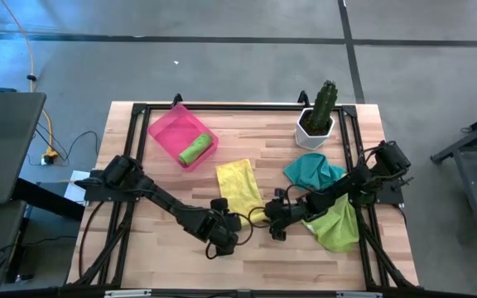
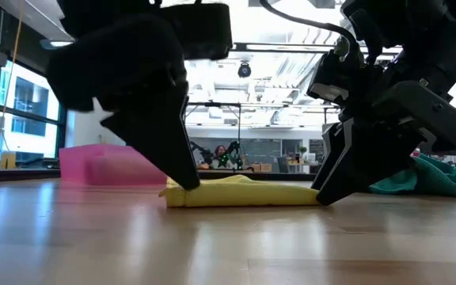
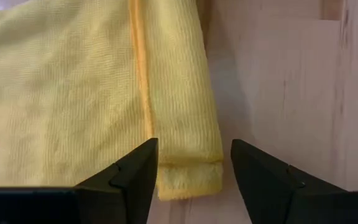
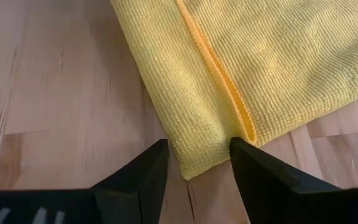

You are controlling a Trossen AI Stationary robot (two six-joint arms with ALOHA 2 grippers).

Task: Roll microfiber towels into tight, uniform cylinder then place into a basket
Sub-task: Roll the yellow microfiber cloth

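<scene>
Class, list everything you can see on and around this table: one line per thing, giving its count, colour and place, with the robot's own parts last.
yellow towel: one, yellow, folded flat at table centre
rolled towel: one, lime green, inside the basket
basket: one, bright pink, far left of table
teal towel: one, teal, crumpled right of centre
green towel: one, lime green, loose at right edge
cactus pot: one, white with green cactus, far right
table: one, light wood
left gripper: open, straddling a near corner of the yellow towel
right gripper: open, straddling the other near corner

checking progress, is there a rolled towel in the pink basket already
Yes, the high view shows a rolled lime green towel lying inside the pink basket.
</scene>
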